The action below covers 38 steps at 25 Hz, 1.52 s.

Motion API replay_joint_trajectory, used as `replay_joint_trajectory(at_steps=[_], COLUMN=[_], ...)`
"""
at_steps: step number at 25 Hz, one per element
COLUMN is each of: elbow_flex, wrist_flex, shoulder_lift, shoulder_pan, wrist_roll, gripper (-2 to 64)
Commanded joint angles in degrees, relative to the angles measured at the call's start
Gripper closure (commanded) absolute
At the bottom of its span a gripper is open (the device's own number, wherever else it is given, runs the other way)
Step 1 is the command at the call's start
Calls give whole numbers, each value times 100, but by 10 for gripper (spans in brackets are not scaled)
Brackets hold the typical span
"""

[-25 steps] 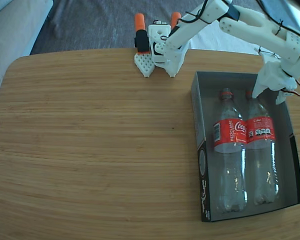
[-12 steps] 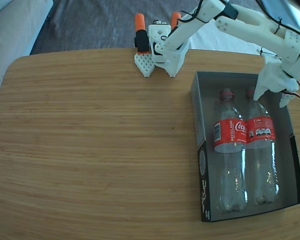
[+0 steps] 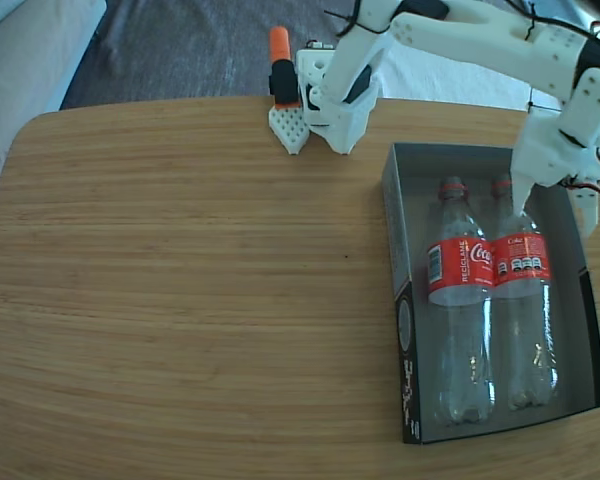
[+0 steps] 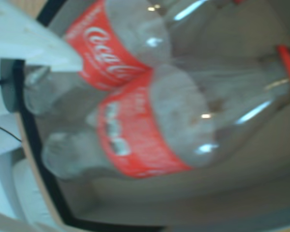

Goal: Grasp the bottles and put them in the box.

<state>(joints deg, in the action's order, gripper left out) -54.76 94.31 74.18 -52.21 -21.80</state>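
Gripper tips partly hidden, bottles blurred in box

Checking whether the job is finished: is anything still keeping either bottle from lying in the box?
Nothing visible does. Both bottles, the left one and the right one, already lie side by side inside the box. The gripper hovers open above the right one's neck, holding nothing.

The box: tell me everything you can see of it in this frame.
The box is a shallow rectangular tray that looks like cardboard, grey inside, with black outer walls carrying white markings. It sits flat on the wooden table near the right edge of the fixed view. Two clear bottles with red labels lie side by side in it, touching, necks towards the arm's base. The gripper hovers over its far right corner.
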Motion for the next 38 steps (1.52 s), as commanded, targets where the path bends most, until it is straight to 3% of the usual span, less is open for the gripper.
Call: replay_joint_trajectory(at_steps=[1, 13, 25, 34, 38], elbow_flex=[193, 193, 193, 193, 132], wrist_flex=[396, 396, 396, 396, 396], shoulder_lift=[809, 1846, 2241, 2250, 2250], shoulder_pan=[352, 2988, 4896, 6073, 6170], wrist_roll=[-18, 26, 62, 1890, 2250], gripper=[183, 189, 190, 190, 190])
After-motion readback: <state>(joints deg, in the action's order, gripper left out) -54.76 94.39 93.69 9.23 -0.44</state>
